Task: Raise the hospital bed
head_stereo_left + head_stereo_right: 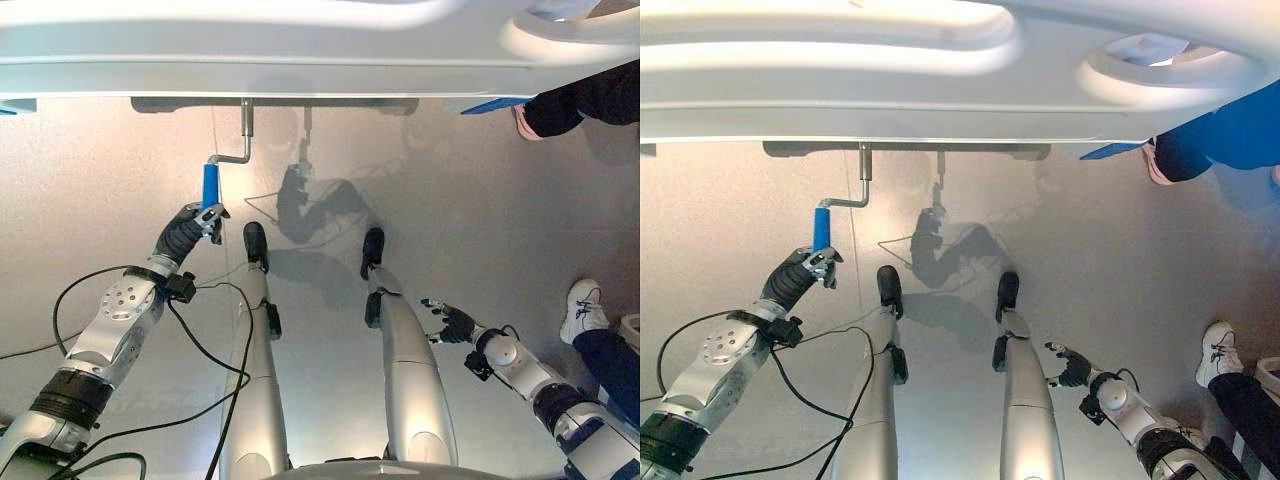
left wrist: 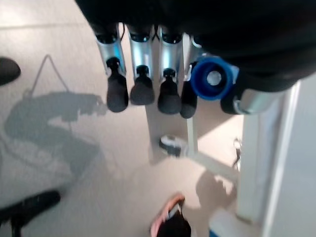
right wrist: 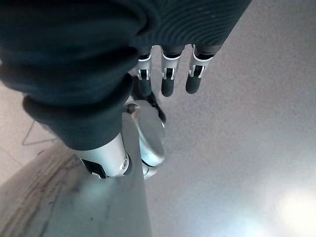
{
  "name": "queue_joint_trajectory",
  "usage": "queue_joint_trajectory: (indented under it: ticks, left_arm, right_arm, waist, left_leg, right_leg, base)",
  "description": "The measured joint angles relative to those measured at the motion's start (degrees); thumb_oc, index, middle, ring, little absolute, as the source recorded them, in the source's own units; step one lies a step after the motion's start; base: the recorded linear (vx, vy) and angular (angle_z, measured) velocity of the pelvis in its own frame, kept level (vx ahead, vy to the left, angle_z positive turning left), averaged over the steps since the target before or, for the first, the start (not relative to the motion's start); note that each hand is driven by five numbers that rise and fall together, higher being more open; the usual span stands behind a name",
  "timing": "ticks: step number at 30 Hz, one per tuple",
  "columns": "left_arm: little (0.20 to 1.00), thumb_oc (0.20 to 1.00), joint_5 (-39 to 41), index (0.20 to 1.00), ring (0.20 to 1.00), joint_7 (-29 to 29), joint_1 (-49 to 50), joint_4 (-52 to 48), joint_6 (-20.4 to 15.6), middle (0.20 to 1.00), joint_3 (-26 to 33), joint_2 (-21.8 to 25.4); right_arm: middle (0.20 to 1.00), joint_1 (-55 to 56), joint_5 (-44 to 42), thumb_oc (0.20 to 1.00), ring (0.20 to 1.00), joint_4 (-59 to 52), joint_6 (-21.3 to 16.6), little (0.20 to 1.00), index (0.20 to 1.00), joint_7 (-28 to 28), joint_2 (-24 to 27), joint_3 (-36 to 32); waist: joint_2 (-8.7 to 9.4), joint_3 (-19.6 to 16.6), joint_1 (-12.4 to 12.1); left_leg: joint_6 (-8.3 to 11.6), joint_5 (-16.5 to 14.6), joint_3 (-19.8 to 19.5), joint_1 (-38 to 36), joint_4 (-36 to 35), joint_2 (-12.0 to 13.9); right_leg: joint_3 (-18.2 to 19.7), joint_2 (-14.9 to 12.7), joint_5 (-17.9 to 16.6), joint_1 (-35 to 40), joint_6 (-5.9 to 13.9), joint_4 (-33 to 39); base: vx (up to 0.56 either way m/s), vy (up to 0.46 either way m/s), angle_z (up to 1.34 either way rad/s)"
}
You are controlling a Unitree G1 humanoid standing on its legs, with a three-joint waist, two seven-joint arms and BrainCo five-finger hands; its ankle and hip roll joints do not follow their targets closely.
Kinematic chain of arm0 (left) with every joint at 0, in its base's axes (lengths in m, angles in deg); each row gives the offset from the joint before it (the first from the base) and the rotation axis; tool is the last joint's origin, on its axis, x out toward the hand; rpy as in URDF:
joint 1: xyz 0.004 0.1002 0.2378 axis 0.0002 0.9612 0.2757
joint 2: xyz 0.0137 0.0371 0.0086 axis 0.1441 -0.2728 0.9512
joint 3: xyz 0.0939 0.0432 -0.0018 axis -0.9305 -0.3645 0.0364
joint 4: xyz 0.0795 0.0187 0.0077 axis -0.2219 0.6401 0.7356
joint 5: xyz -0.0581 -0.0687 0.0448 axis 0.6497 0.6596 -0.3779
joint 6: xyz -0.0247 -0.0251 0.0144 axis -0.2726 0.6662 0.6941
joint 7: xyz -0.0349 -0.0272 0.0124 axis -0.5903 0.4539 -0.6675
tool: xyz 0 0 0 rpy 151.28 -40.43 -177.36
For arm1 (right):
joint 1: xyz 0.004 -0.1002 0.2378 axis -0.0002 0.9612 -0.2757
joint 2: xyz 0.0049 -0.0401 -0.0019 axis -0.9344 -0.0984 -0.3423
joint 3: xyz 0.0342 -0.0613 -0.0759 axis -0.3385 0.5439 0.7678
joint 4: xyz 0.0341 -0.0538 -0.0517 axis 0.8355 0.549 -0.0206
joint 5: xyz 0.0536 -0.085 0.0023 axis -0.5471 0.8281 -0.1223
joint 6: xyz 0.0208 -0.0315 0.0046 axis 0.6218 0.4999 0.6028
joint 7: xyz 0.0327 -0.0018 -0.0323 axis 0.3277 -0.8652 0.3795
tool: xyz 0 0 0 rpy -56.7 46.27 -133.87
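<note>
**Left hand on the bed crank, right hand idle**

While gripping the crank handle, upper left of the left eye view: left hand curled round the blue sleeve's lower end. Hung from a bent metal crank rod under the hospital bed, spanning the frame's top. Right hand lower right, fingers relaxed and spread, holding nothing. Person's shoes at right edge.

Right eye view: same layout, handle upper left, left hand just below it.

Left wrist view: blue handle end between thumb and fingers, upper right of frame. Looks rigid, smooth plastic, likely slippery; best held at mid-sleeve, wrapped fully. Turning probably stiff under the bed's weight.

Right wrist view: fingers straight, over bare floor.

No containers in sight.
</note>
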State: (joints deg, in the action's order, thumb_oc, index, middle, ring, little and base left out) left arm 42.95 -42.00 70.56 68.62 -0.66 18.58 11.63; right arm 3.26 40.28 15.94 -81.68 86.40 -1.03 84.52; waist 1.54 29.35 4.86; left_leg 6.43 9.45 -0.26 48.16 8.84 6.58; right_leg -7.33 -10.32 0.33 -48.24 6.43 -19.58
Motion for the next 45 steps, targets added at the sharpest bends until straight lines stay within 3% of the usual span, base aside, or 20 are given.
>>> queue_joint_trajectory:
  ticks: [8,10,26,34,36,39,45]
  left_arm:
    - [0.2,0.2,-1.11,0.2,0.2,1.78,-1.14,2.71,-0.27,0.2,1.05,-0.16]
    - [0.2,0.2,-1.2,0.2,0.2,1.71,-2.28,4.15,-0.11,0.2,0.24,2.72]
    - [0.2,0.2,-2.23,0.2,0.2,2.65,-15.43,23.76,0.89,0.2,-4.1,2.94]
    - [0.2,0.2,-4.48,0.2,0.2,2.76,-21.2,30.87,2.17,0.2,-8.24,2.97]
    - [0.2,0.2,-6.51,0.2,0.2,2.65,-26.2,37.7,2.69,0.2,-12.56,2.96]
    - [0.2,0.2,-8.45,0.2,0.2,2.62,-29.87,43.42,3.59,0.2,-13.82,2.4]
    - [0.2,0.2,-10.14,0.2,0.2,2.61,-34.62,49.89,4.57,0.2,-15.13,-0.16]
  right_arm:
    - [1.0,-0.18,-0.01,1.0,1.0,-0.12,0.05,1.0,1.0,0.03,0.2,-0.02]
    - [1.0,-0.14,0.0,1.0,1.0,-0.12,0.07,1.0,1.0,0.2,0.34,-0.06]
    - [1.0,-0.33,-0.09,1.0,1.0,-0.39,0.44,1.0,1.0,1.24,0.67,-0.72]
    - [1.0,-0.37,-0.16,1.0,1.0,-0.03,0.51,1.0,1.0,1.27,0.73,-0.03]
    - [1.0,-0.91,-0.18,1.0,1.0,0.07,0.7,1.0,1.0,1.37,0.44,1.27]
    - [1.0,-1.22,-0.36,1.0,1.0,0.37,0.78,1.0,1.0,1.53,-0.6,1.51]
    - [1.0,-1.35,-1.33,1.0,1.0,0.98,1.21,1.0,1.0,1.92,-0.68,2.98]
  waist:
    - [0.1,-0.05,0.81]
    - [0.25,-0.13,0.94]
    - [0.84,-0.23,2.41]
    - [2.0,-0.69,3.21]
    - [2.69,-1.11,3.72]
    - [3.97,-1.84,4.38]
    - [4.17,-1.82,5.23]
  left_leg:
    - [0.01,-0.02,0.06,0.01,0.0,0.07]
    - [0.0,-0.01,0.08,0.34,0.0,0.11]
    - [-0.03,0.03,0.28,2.62,0.18,0.29]
    - [-0.03,0.01,0.34,2.86,0.16,0.35]
    - [-0.03,0.01,0.43,3.22,0.22,0.36]
    - [-0.08,0.08,0.79,4.6,0.44,0.5]
    - [-0.08,0.05,0.97,5.19,0.6,0.67]
  right_leg:
    - [0.18,0.11,-0.22,-0.06,-0.04,0.33]
    - [0.22,0.18,-0.39,-0.4,0.0,0.59]
    - [0.5,0.5,-1.26,-2.47,-0.06,1.34]
    - [0.54,0.59,-1.5,-2.57,-0.06,1.81]
    - [0.66,0.6,-1.54,-2.98,-0.04,1.78]
    - [1.0,0.78,-2.08,-4.43,-0.09,1.94]
    - [1.26,1.04,-2.62,-4.62,-0.06,2.96]
  base:
    - [0.0,0.0,0.0]
    - [0.01,-0.003,-0.02]
    - [0.0,0.0,0.0]
    - [0.0,0.0,0.0]
    - [0.0,-0.002,-0.03]
    - [0.0,-0.009,-0.04]
    - [0.0,-0.006,-0.02]
